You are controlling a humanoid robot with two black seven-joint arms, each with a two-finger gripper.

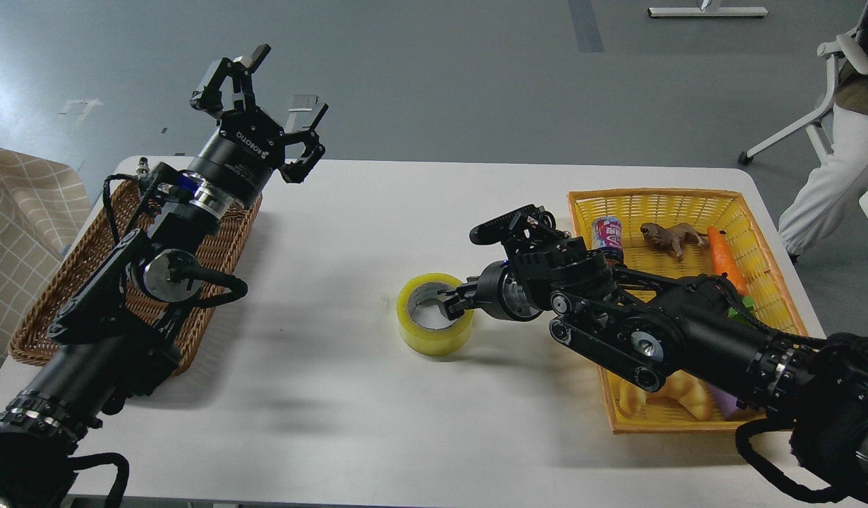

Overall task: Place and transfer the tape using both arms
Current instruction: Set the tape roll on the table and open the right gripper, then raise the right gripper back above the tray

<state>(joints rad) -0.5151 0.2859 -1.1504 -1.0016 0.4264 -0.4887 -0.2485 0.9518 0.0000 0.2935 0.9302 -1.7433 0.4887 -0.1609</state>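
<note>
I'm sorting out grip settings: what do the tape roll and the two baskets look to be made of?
The tape: glossy translucent yellow plastic film wound on a matte grey-white core, likely cardboard. The brown basket on the left: woven wicker or rattan, judging by its coarse weave and matte look. The yellow basket on the right: probably moulded plastic, with a uniform colour and regular lattice walls.

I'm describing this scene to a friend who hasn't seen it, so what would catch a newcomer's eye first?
Most striking is the yellow tape roll at the middle of the white table, with the right gripper reaching in from the right, one fingertip dipping into its core. Next, the left gripper held high above the wicker basket at the left, jaws spread wide. At the right, a bright yellow basket holds a carrot, a toy lion and a can.
</note>
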